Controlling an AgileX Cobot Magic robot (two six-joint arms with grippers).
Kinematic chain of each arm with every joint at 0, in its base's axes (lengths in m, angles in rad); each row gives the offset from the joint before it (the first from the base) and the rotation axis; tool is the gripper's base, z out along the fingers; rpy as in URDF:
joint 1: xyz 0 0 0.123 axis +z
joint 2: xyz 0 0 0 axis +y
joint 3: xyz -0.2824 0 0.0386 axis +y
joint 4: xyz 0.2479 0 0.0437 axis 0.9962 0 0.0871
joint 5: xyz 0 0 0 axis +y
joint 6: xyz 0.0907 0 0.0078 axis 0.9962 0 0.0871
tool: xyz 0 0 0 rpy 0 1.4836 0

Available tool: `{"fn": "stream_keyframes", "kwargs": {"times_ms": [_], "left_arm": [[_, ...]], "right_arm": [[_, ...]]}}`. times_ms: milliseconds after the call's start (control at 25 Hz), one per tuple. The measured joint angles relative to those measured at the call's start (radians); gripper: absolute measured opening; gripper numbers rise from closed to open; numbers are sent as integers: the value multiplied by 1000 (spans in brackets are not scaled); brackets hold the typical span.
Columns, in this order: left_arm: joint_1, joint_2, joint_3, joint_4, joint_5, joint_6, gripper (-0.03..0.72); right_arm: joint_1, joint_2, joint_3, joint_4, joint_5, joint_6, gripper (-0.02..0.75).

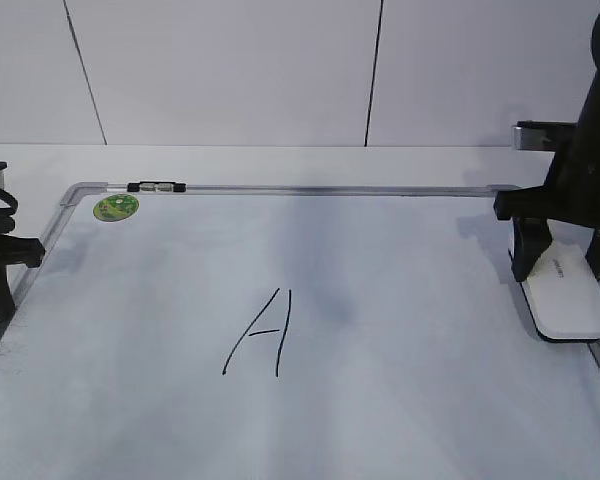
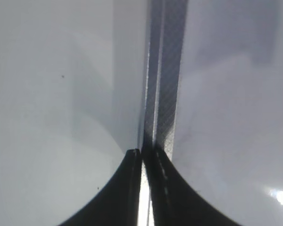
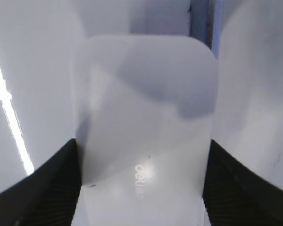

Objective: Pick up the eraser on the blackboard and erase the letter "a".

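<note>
While straddling the flat white plastic eraser at the right edge of the grey-framed white blackboard, right claw spread, fingers flanking the block's long sides. Left claw pressed together over the frame's left rail. Handwritten black letter well left of right claw.

My right gripper: black.
Eraser: white, grey lettering, black underside.
Blackboard: white, grey frame.
Sticker: green.
Letter: black.

Left hand closed, right hand spread.
</note>
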Motion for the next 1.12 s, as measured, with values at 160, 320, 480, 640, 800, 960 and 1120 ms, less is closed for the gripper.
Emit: {"fn": "stream_keyframes", "kwargs": {"times_ms": [160, 320, 480, 640, 800, 960, 1120], "left_arm": [[0, 0, 0, 0, 0, 0, 32], [0, 0, 0, -1, 0, 0, 33], [0, 0, 0, -1, 0, 0, 34], [0, 0, 0, -2, 0, 0, 34], [0, 0, 0, -2, 0, 0, 34], [0, 0, 0, -2, 0, 0, 34], [0, 0, 0, -2, 0, 0, 34]], "right_arm": [[0, 0, 0, 0, -2, 0, 536], [0, 0, 0, 0, -2, 0, 536], [0, 0, 0, 0, -2, 0, 536], [0, 0, 0, 0, -16, 0, 536], [0, 0, 0, 0, -37, 0, 536], [0, 0, 0, 0, -39, 0, 536], [0, 2, 0, 0, -42, 0, 536]]}}
